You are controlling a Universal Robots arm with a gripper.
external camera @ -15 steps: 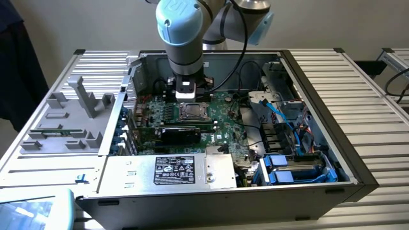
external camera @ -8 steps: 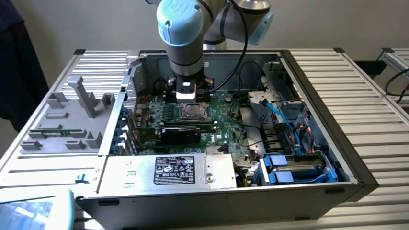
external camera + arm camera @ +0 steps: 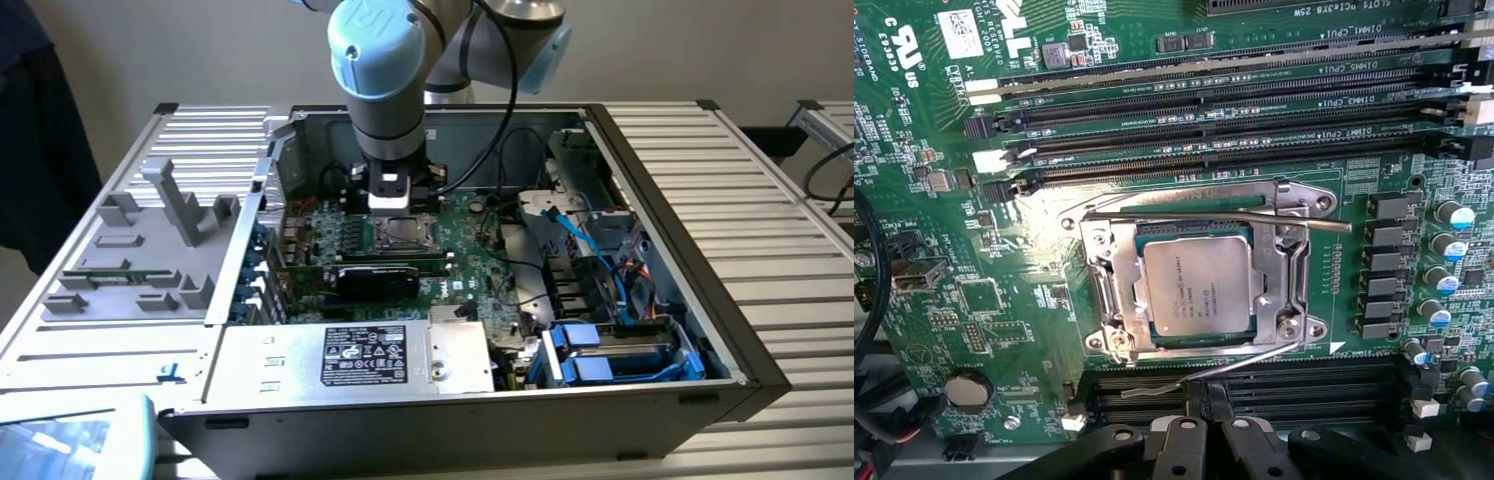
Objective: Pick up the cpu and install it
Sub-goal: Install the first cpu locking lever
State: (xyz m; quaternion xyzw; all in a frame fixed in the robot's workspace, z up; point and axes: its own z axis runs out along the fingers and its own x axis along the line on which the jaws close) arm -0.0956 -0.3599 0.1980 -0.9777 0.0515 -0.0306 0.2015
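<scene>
The cpu (image 3: 1199, 285) lies flat in the socket (image 3: 1199, 275) on the motherboard (image 3: 1004, 300), silver top up, printed lines legible across it. The metal socket frame (image 3: 1109, 290) surrounds it on all sides. One thin lever (image 3: 1254, 215) lies across the frame's edge toward the memory slots (image 3: 1184, 130); a second lever (image 3: 1244, 365) runs along the opposite edge, toward the tool.

The tool (image 3: 1204, 445) is shut, its black fingers (image 3: 1179, 440) together, with nothing between them. In the wrist view it sits over a second bank of slots (image 3: 1254, 395) just beside the socket, apart from the cpu and not touching it. In the exterior view the tool (image 3: 390, 200) hangs from the arm (image 3: 384, 80) inside the open computer case (image 3: 747, 350), directly over the socket area (image 3: 400, 233) in the middle of the board.

The case lies on its side on the ribbed table (image 3: 787, 180), nearer the far edge. Inside it, at the near wall, sits a silver box with a label (image 3: 360, 358). Blue cables (image 3: 601, 355) and drive bays occupy the side toward the exterior view's right. A grey moulded tray (image 3: 140, 250) rests on the table toward the exterior view's left, just beside the case. A coin cell (image 3: 967, 390) is seated on the board near the tool.
</scene>
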